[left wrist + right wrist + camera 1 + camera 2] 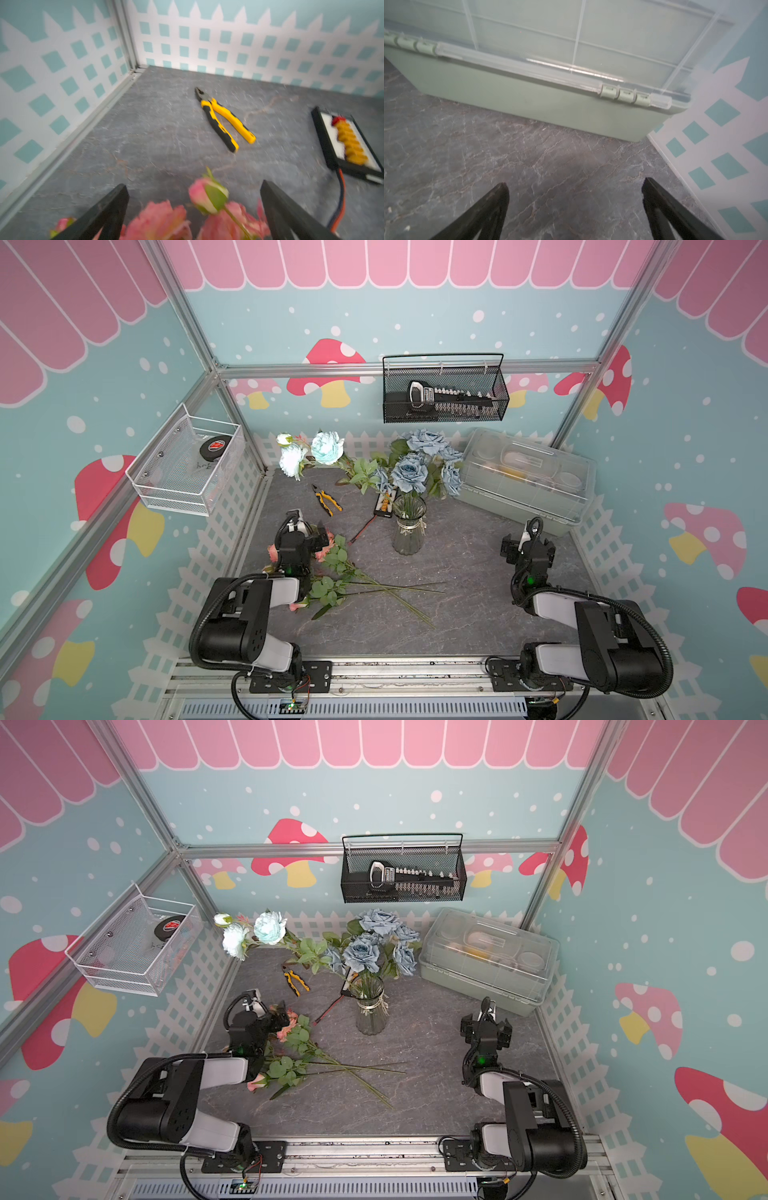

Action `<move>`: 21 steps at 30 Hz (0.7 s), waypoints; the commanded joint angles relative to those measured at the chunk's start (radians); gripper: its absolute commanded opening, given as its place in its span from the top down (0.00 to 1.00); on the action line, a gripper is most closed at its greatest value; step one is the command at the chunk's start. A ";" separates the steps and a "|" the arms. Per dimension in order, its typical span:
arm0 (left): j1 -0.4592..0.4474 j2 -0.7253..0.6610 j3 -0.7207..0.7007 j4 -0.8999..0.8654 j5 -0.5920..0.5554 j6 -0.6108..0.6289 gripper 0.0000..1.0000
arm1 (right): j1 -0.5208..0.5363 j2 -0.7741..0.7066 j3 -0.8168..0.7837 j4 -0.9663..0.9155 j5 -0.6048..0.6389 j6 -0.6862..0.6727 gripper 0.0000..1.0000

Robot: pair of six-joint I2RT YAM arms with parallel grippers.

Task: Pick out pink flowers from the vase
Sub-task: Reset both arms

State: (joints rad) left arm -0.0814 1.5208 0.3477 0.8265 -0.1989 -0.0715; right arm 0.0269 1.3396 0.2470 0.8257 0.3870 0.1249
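1. Since the pink flowers (337,568) lie flat on the worktop (457,614) at the near left, well apart from the vase (409,531) in the middle, no pink bloom shows in that vase.
2. Left pincer (193,185) gapes wide just above the blooms, gripping nothing; right pincer (574,185), equally wide and empty, hovers over bare worktop at the right.
3. Sprays look light and floppy, petals soft and crushable; the bare green stems (386,590), likely wiry, seem the best hold, right of the leaves.
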 commanded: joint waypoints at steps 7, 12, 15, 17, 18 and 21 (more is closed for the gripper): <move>-0.024 0.002 0.001 0.117 -0.086 0.067 0.01 | 0.004 0.176 0.099 0.104 -0.177 -0.086 0.01; -0.029 0.009 -0.003 0.137 -0.099 0.070 0.01 | 0.004 0.187 0.119 0.079 -0.193 -0.092 0.01; -0.022 0.012 0.006 0.127 -0.096 0.066 0.01 | 0.002 0.185 0.120 0.078 -0.194 -0.090 0.01; 0.001 0.014 0.028 0.087 -0.052 0.056 0.01 | 0.002 0.185 0.112 0.095 -0.194 -0.092 0.01; 0.014 0.013 0.041 0.059 -0.025 0.047 0.01 | 0.002 0.184 0.109 0.098 -0.194 -0.093 0.02; 0.022 0.013 0.047 0.046 -0.008 0.043 0.01 | 0.002 0.183 0.109 0.096 -0.195 -0.094 0.01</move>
State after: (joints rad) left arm -0.0677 1.5352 0.3748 0.8921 -0.2428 -0.0238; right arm 0.0277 1.5253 0.3603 0.9165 0.2066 0.0521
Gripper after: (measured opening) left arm 0.992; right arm 0.986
